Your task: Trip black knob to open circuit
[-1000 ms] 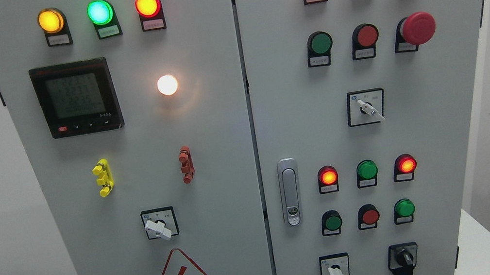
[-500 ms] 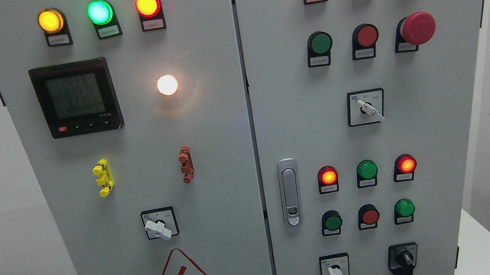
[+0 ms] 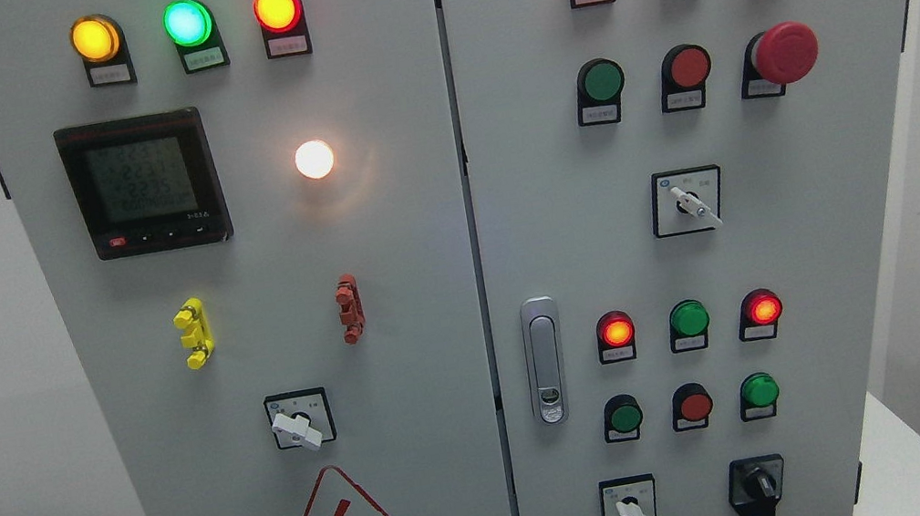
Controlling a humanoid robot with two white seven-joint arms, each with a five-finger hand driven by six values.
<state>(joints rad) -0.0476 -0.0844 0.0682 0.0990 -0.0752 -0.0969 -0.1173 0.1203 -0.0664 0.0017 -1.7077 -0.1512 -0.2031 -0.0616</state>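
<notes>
**No hand in view, knob untouched**

I compare with a second ago: only the meter [image 3: 144, 183] digits flicker. The black knob [image 3: 758, 486] sits low on the right door, unturned. Neither hand shows, so I can't tell their state; the reach hasn't begun.

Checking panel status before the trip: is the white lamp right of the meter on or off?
On. The white lamp glows bright and casts a halo on the grey door, right of the meter.
</notes>
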